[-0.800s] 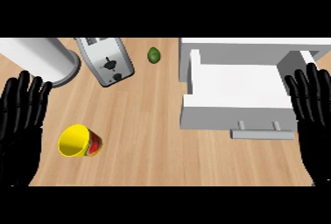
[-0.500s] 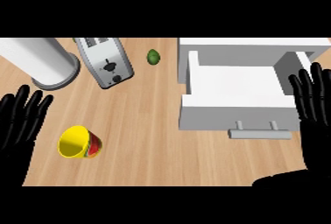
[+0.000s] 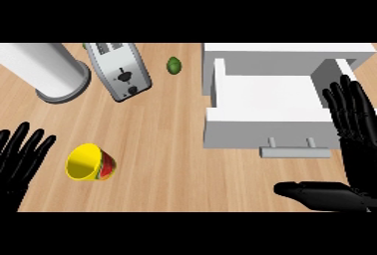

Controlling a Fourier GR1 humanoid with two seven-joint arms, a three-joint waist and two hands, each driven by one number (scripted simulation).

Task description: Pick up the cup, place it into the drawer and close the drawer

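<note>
I am drawing my left hand (image 3: 22,157), fingers spread, down toward the cup (image 3: 90,163) standing beside it, right hand (image 3: 357,124) open by the drawer (image 3: 269,127), nothing grasped yet.

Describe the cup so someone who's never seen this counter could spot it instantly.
Start at the tall white cylinder in the counter's far left corner and come straight toward the near edge. The cup stands there upright beside the left hand. It is the only bright yellow thing, with red and green on its outside.
</note>
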